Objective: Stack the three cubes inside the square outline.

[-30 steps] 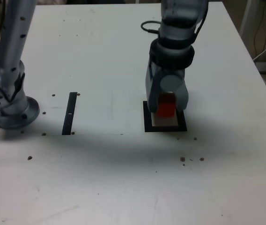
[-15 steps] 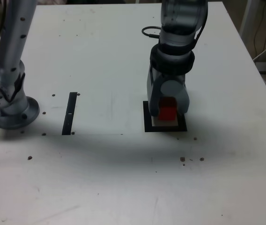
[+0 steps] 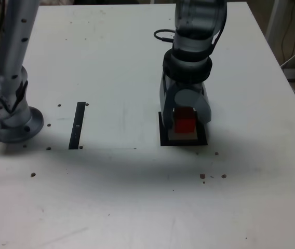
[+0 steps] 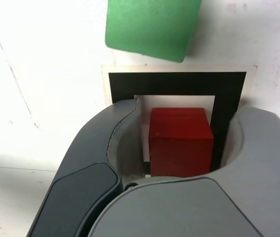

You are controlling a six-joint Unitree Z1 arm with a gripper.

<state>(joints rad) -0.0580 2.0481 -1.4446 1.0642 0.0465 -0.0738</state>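
While the robot's gripper (image 4: 187,123) stands spread around it, the red cube (image 4: 181,143) sits inside the square outline (image 4: 179,79), its glossy top and 1 side face turned to the wrist camera. The 2 fingers flank the cube, with a gap showing on each side: a pale strip of the white centre by 1 finger, the black border by the other. Neither finger pinches the block. The outline's thick black border frames the white centre, and a thin, off-white margin runs outside the black.

Just outside that margin, in the wrist view, lies the green cube (image 4: 152,27), set at an angle to the frame and cut off by the picture's edge. Its place is hidden behind the arm in the exterior view.

Seen from the exterior camera, the grey arm (image 3: 195,57) comes down from the top edge over the outline, a loop of black cable (image 3: 163,38) standing out from its side. Toward the exterior view's left, well apart from the outline, a thin black strip (image 3: 77,126) lies on the white tabletop (image 3: 111,197). Farther left, the round arm base (image 3: 20,129) rests on the same surface, a grey link rising from it. Small dark marks dot the table, and pale cables hang past its edge at the exterior view's right.
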